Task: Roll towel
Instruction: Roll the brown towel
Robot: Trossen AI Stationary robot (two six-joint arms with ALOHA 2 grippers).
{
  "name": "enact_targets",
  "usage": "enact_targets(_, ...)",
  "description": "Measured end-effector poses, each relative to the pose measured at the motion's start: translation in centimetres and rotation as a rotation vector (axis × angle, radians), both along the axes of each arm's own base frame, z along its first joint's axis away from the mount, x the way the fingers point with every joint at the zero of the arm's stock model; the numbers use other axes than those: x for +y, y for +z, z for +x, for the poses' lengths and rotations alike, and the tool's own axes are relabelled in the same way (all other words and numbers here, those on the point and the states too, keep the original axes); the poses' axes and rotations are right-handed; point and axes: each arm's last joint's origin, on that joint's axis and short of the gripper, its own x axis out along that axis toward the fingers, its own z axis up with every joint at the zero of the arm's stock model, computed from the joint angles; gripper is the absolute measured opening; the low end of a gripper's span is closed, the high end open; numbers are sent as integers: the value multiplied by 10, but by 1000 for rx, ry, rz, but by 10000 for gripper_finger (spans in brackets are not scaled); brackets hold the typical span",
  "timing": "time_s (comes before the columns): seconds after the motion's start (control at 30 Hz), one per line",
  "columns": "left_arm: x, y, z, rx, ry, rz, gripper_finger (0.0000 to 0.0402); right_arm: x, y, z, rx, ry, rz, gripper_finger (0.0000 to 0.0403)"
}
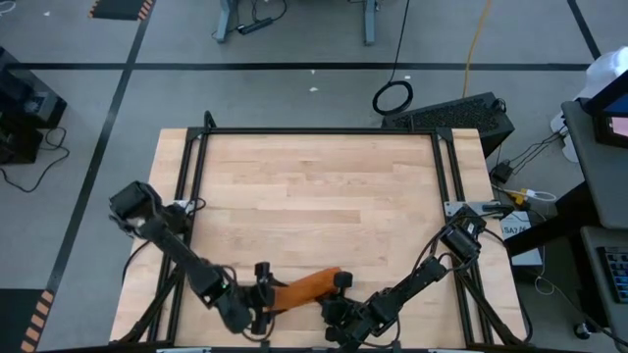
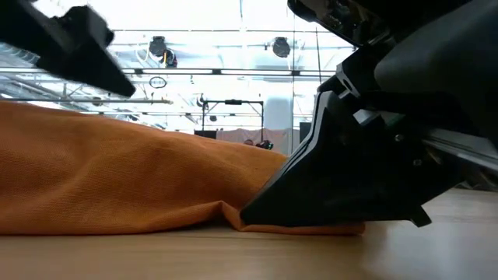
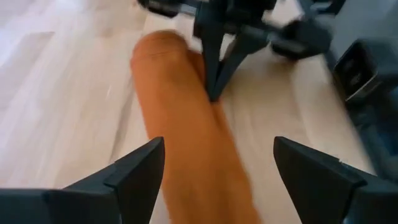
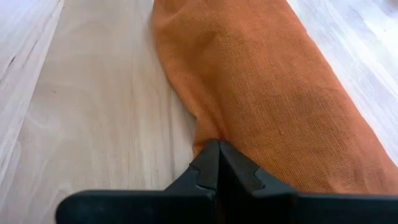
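The towel (image 1: 309,286) is a burnt-orange cloth rolled into a long roll that lies on the wooden table (image 1: 314,186), close to its near edge. My left gripper (image 3: 217,168) is open over the roll's left end, with one finger on either side of the roll (image 3: 180,106). My right gripper (image 4: 217,152) is shut, and its tips meet the towel (image 4: 261,81) near its right end. In the low view the right gripper (image 2: 247,214) comes down to the cloth (image 2: 117,179) at the table top. My right gripper touches the towel's side edge (image 4: 208,134) near the roll's right end with its shut fingertips (image 2: 257,206). It slants down from the table's near right. Whether any cloth lies between the fingers, I cannot tell. The roll lies flat on the table.
A black frame rail (image 1: 324,131) runs along the table's far side, with more rails down both sides. The roll and both grippers sit close to the near edge. Bare wood stretches toward the far edge.
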Motion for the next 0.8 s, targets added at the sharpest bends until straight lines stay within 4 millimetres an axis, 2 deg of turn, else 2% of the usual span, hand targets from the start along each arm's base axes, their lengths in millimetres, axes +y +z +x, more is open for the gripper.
enact_targets(0.17,-13,-18,-9,-10,17,68,308,0,0,0,0,0,0,0)
enact_targets(0.5,-18,-71,-6,45,99,91,372,0,0,0,-3,-1,2,0)
enact_targets(0.67,-15,-79,-5,38,197,58,372,0,0,0,-1,3,-2,0)
enact_targets(0.8,-13,-79,-4,27,214,77,346,1,4,2,11,43,-31,0)
